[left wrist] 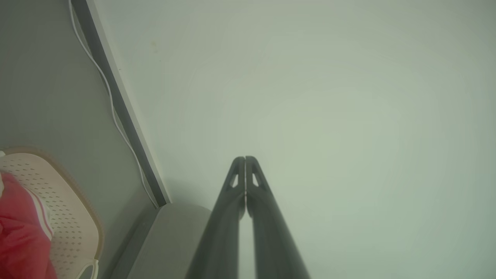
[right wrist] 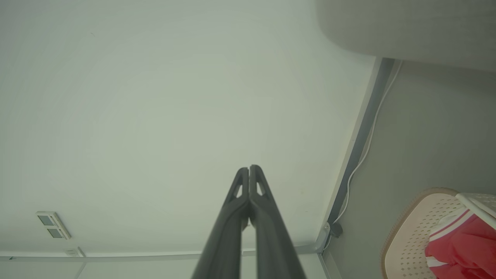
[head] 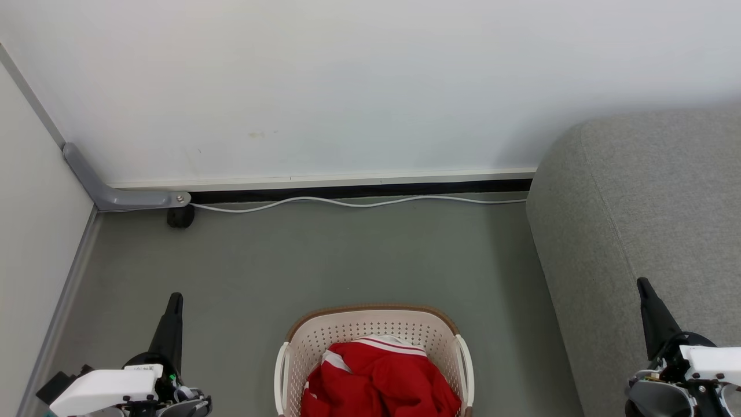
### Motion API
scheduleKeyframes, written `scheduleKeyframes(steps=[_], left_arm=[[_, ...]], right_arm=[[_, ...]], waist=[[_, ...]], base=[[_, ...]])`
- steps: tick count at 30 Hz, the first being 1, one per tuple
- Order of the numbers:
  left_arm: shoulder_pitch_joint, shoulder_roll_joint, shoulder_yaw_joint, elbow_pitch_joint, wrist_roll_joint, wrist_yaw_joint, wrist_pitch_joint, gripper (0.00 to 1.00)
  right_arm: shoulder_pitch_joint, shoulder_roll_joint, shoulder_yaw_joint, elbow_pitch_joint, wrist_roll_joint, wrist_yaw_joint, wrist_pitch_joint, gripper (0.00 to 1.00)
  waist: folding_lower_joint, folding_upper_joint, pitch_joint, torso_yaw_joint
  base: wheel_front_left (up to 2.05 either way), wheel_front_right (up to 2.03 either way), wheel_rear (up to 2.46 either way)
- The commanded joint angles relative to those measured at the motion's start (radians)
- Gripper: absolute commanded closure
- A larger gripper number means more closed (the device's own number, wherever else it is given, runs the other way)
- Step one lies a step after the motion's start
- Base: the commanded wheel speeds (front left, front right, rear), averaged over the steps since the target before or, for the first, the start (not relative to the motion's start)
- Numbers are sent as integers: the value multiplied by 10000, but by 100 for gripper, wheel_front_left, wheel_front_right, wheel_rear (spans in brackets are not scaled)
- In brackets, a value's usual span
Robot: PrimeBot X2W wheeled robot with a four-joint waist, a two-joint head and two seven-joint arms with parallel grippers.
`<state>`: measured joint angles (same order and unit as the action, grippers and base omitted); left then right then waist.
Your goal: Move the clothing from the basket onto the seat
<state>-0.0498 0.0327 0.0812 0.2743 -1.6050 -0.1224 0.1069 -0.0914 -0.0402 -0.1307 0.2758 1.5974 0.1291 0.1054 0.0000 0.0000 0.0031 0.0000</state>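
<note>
Red clothing [head: 379,379] with white stripe trim lies heaped in the cream perforated basket [head: 370,325], which stands on the floor at the bottom centre of the head view. The grey fabric seat [head: 642,214] rises to the basket's right. My left gripper [head: 174,299] points up at the lower left, shut and empty, well left of the basket. My right gripper [head: 642,284] is shut and empty over the seat's front edge. The left wrist view shows the gripper [left wrist: 245,158] closed against the wall, with basket [left wrist: 66,209] and clothing [left wrist: 19,236] at lower left. In the right wrist view the gripper [right wrist: 248,167] is closed too, and the basket [right wrist: 410,232] and clothing [right wrist: 465,248] sit at lower right.
A white wall with a dark baseboard runs behind the grey floor. A white cable [head: 359,202] lies along the baseboard. A grey bracket [head: 116,194] and black wheel [head: 180,216] sit in the left corner by a side partition [head: 35,231].
</note>
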Motion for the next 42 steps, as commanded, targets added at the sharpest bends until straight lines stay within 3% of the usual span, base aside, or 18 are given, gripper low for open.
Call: scheduleKeyframes(steps=[1,9,10,18,22,28,42], left_arm=[[-581,175,321,-295,-40,-83,60,100],[-581,175,321,-295,-40,-83,60,100],[0,0,0,0,0,0,0,0],[185,-166,-77,412,30,4,-100,0],[69,-154,-153,436,60,1,-220,0],[-92,-123,-268,464,216,-4,-399,0],[-474,-67,-395,620,1608,-13,-811,0]], right_arm=[[-165,-100,173,-311,117,16,75,100],[-165,-100,174,-311,117,16,75,100],[0,0,0,0,0,0,0,0],[137,111,92,352,-31,0,-13,0],[39,64,155,328,-76,1,-51,0],[-97,-75,363,282,-250,2,-218,0],[-591,-558,1100,446,-1080,3,-796,0]], waist=[[0,0,0,0],[0,0,0,0],[0,0,0,0],[3,0,39,-2],[22,0,9,-6],[1,0,43,-10],[0,0,98,-30]], base=[[0,0,0],[0,0,0],[0,0,0],[0,0,0],[0,0,0],[0,0,0],[0,0,0]])
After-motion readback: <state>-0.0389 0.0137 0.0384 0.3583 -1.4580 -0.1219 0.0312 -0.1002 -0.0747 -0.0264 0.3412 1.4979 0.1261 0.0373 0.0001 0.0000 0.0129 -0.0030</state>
